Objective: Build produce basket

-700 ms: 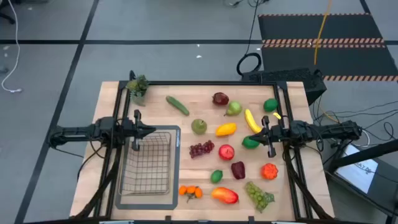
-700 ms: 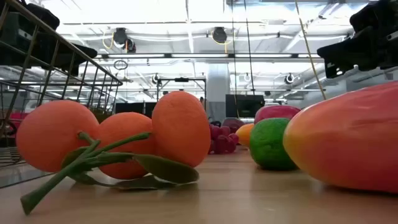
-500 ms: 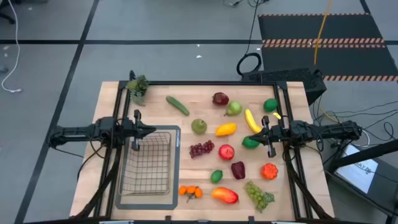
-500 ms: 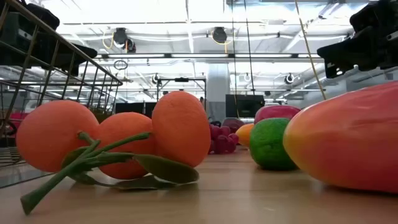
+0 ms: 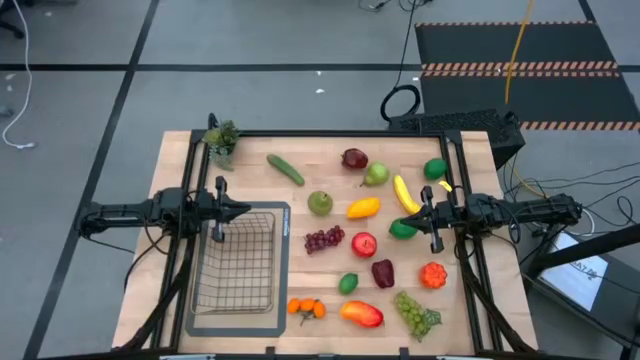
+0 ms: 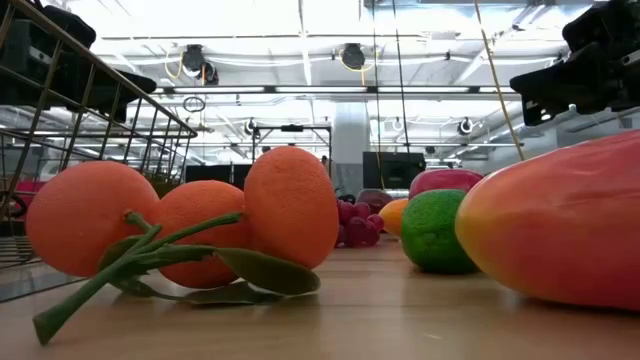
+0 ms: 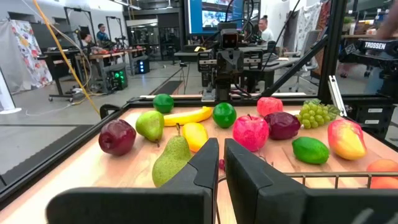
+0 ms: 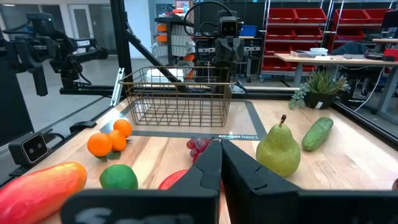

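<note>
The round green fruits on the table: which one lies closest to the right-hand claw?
The lime just beside the right gripper, below the banana. The other limes lie farther off, near the table's back edge and near the front.

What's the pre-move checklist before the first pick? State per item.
1. Basket empty and ready on its grey mat: ok, no produce inside.
2. Left claw free: ok, shut, holding nothing, above the basket's far edge.
3. Right claw free: ok, shut, empty, beside the lime and banana.
4. Claws open for a grasp: not ok, both need opening first.
5. Produce reachable: ok, all loose on the table, none stacked.
6. Potted sprig out of the way: ok, at the far left corner.
</note>
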